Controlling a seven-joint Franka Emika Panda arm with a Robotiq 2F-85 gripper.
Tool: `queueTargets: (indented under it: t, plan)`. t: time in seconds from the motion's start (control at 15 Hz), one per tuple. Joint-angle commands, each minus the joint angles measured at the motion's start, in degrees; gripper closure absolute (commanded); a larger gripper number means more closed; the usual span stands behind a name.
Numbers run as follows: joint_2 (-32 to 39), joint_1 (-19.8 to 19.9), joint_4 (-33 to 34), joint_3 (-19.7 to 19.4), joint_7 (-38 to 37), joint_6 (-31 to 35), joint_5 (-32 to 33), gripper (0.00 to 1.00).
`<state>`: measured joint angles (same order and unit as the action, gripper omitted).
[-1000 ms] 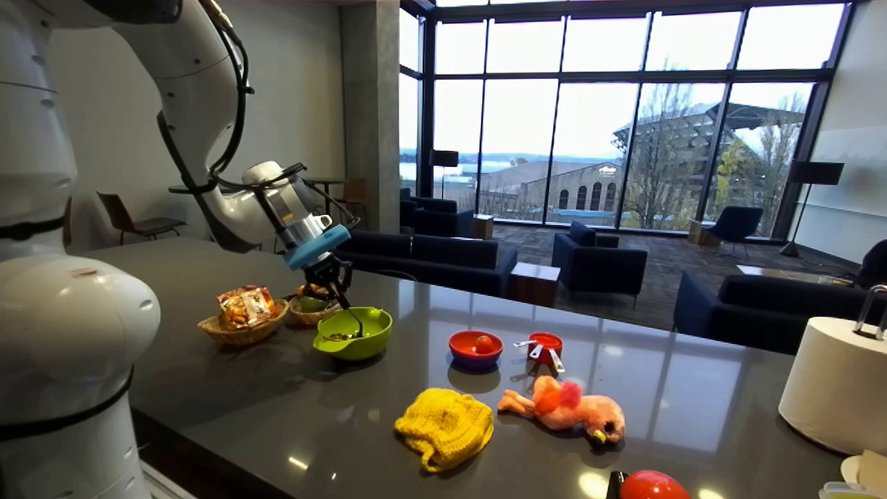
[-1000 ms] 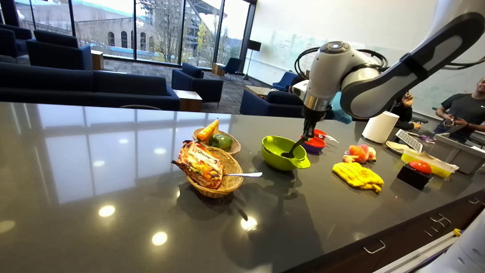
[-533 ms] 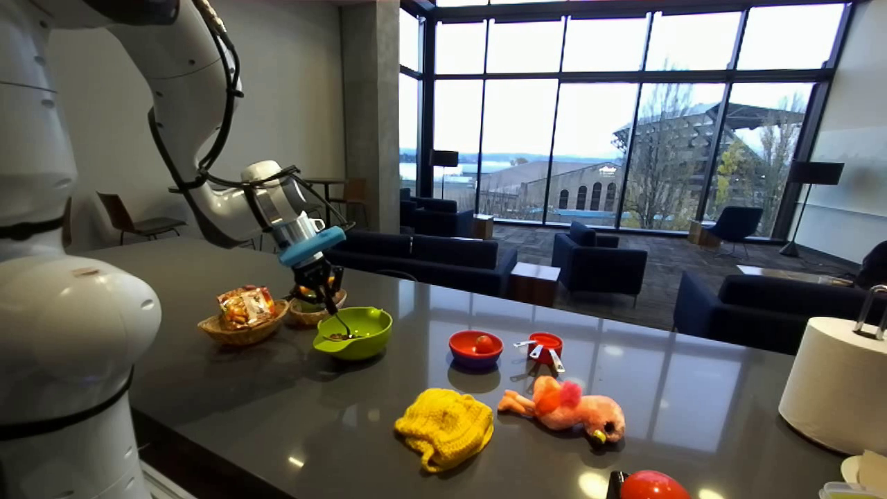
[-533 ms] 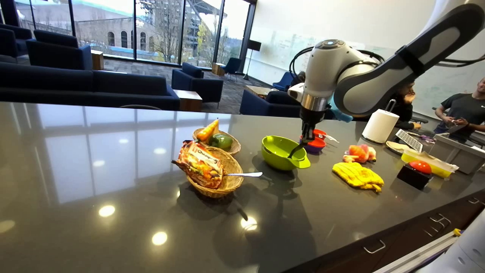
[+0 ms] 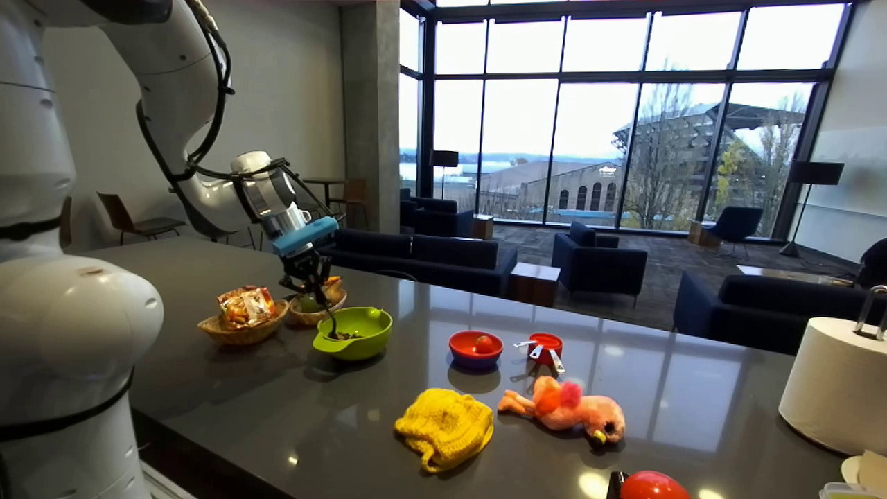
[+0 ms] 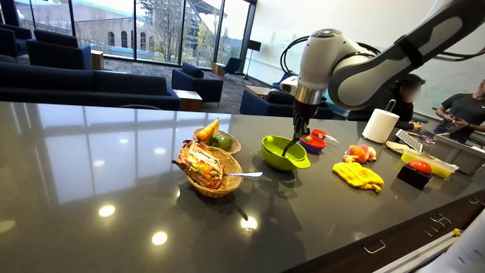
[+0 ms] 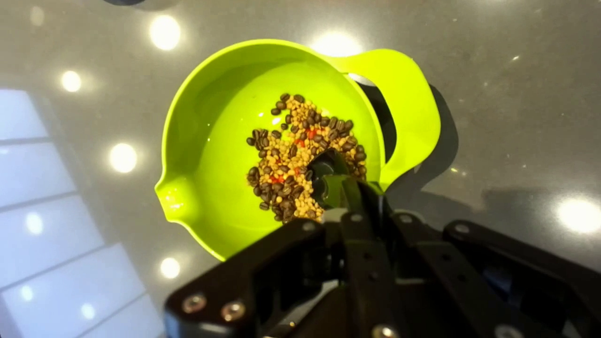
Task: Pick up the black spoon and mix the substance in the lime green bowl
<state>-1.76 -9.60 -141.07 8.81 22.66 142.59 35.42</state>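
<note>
The lime green bowl [image 7: 211, 117] stands upright on the counter, its handle at the upper right in the wrist view. Dark beans, pale grains and red bits form the substance [image 7: 281, 185] on its floor. My gripper [image 7: 364, 199] is shut on the black spoon [image 7: 325, 164], whose head rests among the beans near the handle side. In both exterior views the gripper [image 5: 317, 294] is above the bowl [image 5: 366, 341], and the spoon [image 6: 289, 147] slants down into it. The fingers hide part of the spoon's handle.
Close to the bowl stand a wicker basket [image 6: 232, 182] with a snack packet and another basket [image 5: 305, 320] with toy produce. A red bowl [image 5: 461, 339], red measuring cups [image 5: 545, 344], a yellow cloth [image 5: 447, 426] and a plush flamingo [image 5: 575, 410] lie farther along the counter.
My gripper has shifted left in both exterior views, carrying the spoon. Inside the bowl the spoon has swept toward the handle side and stands steeper. The bowl has stayed in place.
</note>
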Motion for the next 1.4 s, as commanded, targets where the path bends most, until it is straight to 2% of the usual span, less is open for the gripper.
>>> queueTargets:
  t: [0.0,0.4,0.8,1.33]
  plan:
    - [0.1,0.0,0.7,0.4,1.3,-0.2,2.4,0.99]
    - [3.5,0.9,1.8,-0.4,-2.3,0.6,12.6,0.99]
    - [7.1,1.2,4.4,-0.7,-2.8,1.3,16.4,0.99]
    - [7.5,1.5,6.2,-1.6,-6.5,-0.4,24.7,0.99]
